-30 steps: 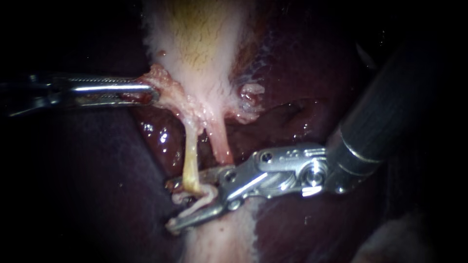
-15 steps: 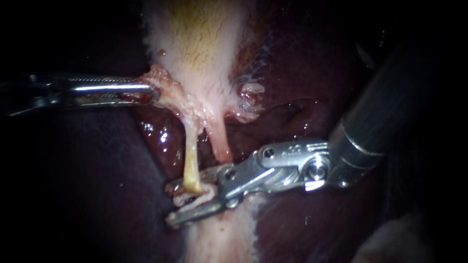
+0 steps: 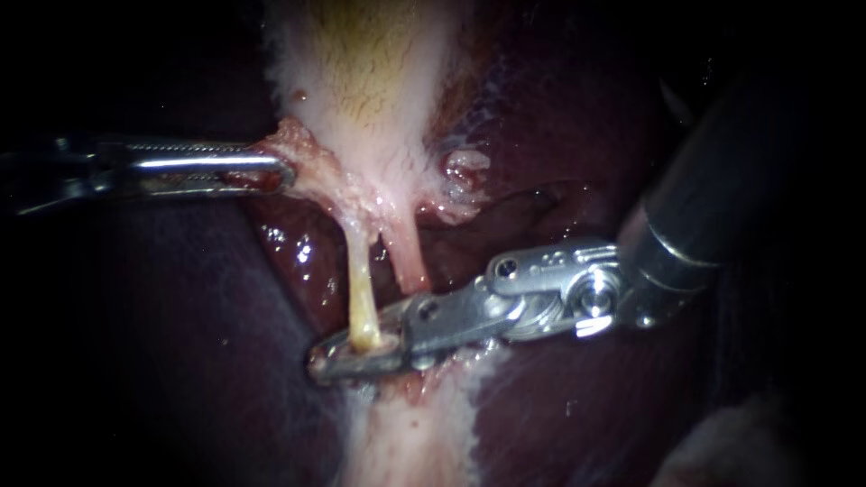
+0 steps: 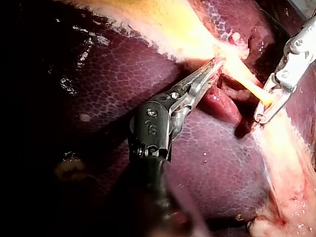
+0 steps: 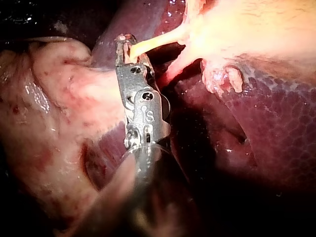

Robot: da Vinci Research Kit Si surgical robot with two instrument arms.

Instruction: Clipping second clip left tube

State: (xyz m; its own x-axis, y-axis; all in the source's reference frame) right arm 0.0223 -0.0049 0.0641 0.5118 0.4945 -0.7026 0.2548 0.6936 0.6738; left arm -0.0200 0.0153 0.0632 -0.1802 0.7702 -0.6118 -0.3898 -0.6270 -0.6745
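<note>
Over the dark liver (image 3: 559, 406) we count two tubes (image 3: 410, 266) and two instruments: our right instrument (image 3: 325, 359) clamps its jaws on the left tube (image 3: 363, 289) at seven o'clock, our left instrument (image 3: 280, 169) grips the gallbladder (image 3: 361, 72) edge at ten o'clock.

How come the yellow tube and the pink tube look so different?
The left tube is pale yellow; the right tube is pink. The left tube looks thinner than the right tube. The right instrument has its end effector shut on the left tube's lower end; the right tube is not gripped. Both hang from the same pale tissue below the gallbladder.
</note>
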